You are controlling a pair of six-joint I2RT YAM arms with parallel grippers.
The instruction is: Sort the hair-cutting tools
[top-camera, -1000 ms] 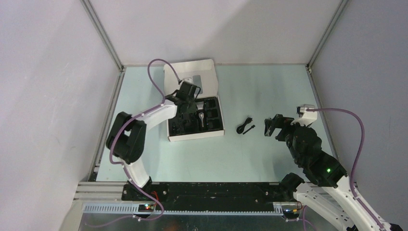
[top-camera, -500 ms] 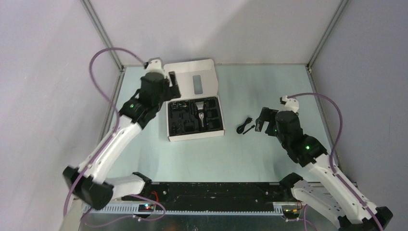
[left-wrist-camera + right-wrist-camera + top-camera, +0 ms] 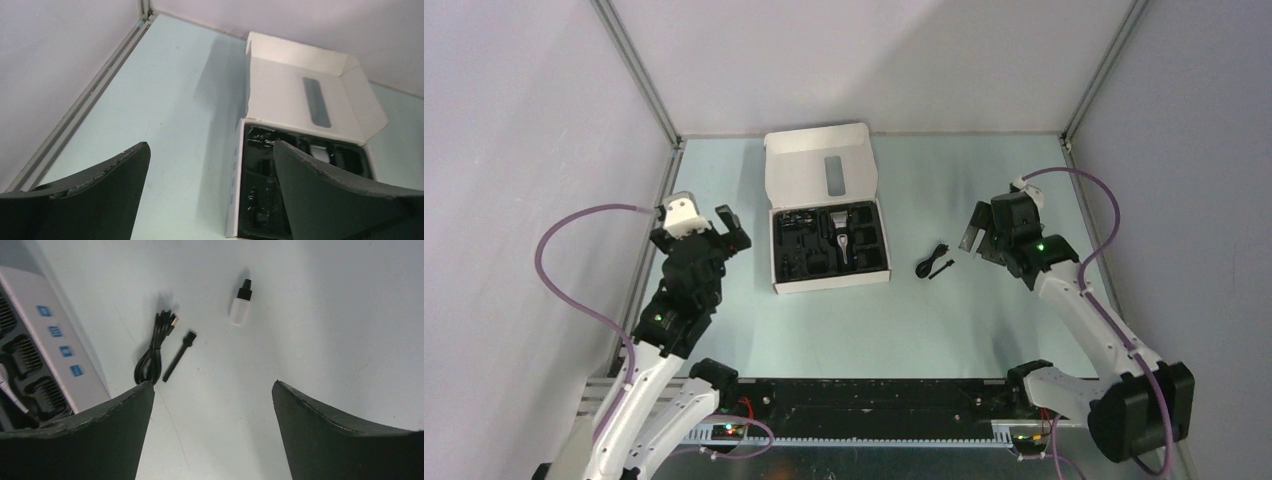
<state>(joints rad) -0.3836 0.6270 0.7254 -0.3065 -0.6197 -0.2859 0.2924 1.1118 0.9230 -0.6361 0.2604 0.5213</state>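
silver-and-black clipper (image 3: 842, 240) sits inside the white box (image 3: 799, 175); coiled cord (image 3: 152, 347) and thin brush (image 3: 178, 356) lie side by side just right of the box. left gripper (image 3: 211, 150) and right gripper (image 3: 212, 385) flank the box, fingers released.

Pale green table (image 3: 984, 320), plain lilac-grey walls (image 3: 874, 60), aluminium corner posts (image 3: 637, 75), even light
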